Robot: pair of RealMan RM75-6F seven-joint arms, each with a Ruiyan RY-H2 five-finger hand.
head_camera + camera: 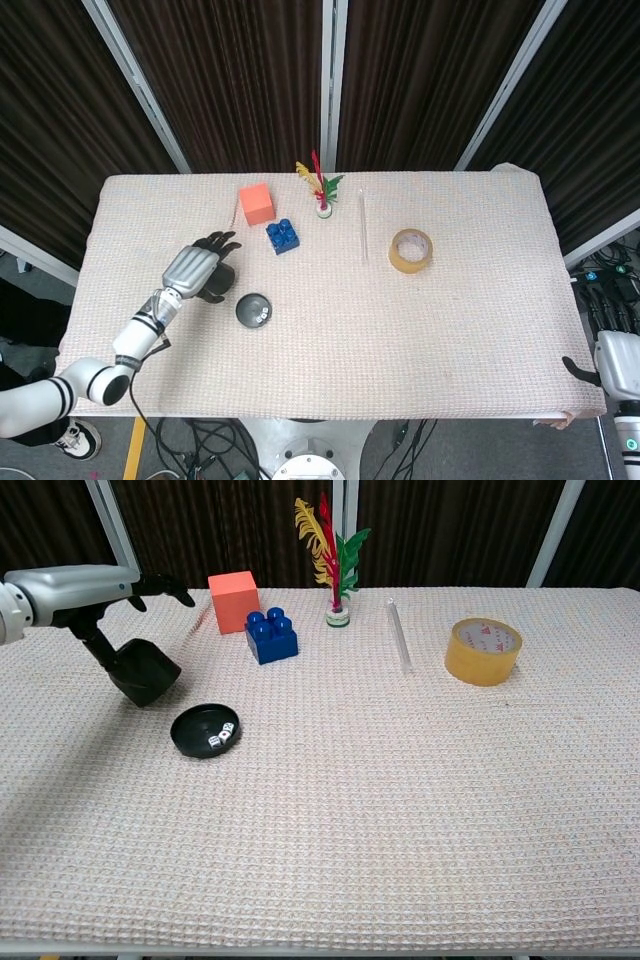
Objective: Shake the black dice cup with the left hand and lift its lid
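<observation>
The black dice cup's base (pixel 205 730) lies on the cloth as a shallow dish with small white dice (pixel 220 736) in it; the head view shows the base (pixel 254 310) too. Its domed black lid (pixel 146 673) sits tilted on the cloth to the left of the base, also seen under the hand as the lid (pixel 216 283). My left hand (pixel 95 585) hovers over the lid with its fingers (pixel 160 586) spread straight out, and only the thumb reaches down along the lid's left side. My right hand (pixel 612 365) shows partly at the table's lower right edge, far from the cup.
An orange cube (pixel 233 600) and a blue brick (pixel 270 635) stand just behind the cup. Further right are a feathered shuttlecock (pixel 337 570), a clear tube (pixel 398 635) and a roll of tape (pixel 484 650).
</observation>
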